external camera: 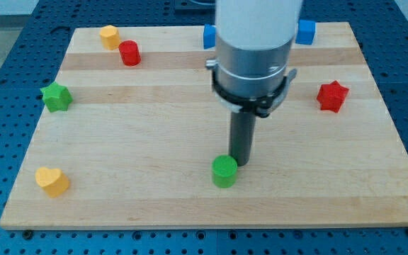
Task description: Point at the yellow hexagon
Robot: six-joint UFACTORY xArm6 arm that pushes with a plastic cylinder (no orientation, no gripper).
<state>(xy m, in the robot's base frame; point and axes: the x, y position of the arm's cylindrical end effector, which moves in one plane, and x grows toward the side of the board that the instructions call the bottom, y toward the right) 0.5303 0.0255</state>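
Observation:
The yellow hexagon lies near the board's top left corner, next to a red cylinder. My tip is at the lower middle of the board, touching or just beside the upper right of a green cylinder. The tip is far from the yellow hexagon, well down and to the view's right of it. The arm's white and grey body rises above the rod and hides part of the board's top middle.
A green star lies at the left edge. A yellow heart is at the bottom left. A red star is at the right. Two blue blocks sit at the top edge, partly hidden by the arm.

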